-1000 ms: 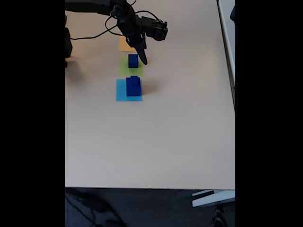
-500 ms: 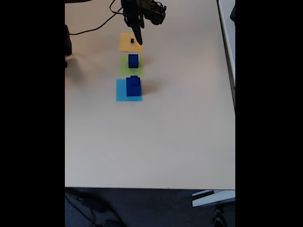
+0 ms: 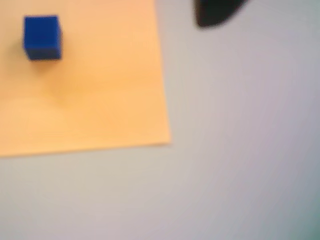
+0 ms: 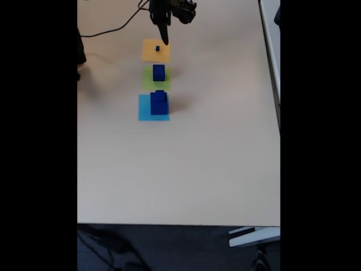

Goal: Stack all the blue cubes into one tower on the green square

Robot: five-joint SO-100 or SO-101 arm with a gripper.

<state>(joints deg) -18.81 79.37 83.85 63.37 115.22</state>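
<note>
Four blue cubes [image 4: 158, 71], three paper squares [image 4: 153, 108]

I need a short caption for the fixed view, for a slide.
Gripper above orange square with tiny blue cube; more blue cubes on green square and light-blue square.

cubes [image 4: 158, 71] navy | squares: orange [image 4: 155, 51], green [image 4: 148, 79], light-blue [image 4: 145, 108]

Beige table [image 4: 180, 164]: orange square [image 4: 155, 51], green square [image 4: 149, 79], light-blue square [image 4: 145, 108]
</note>
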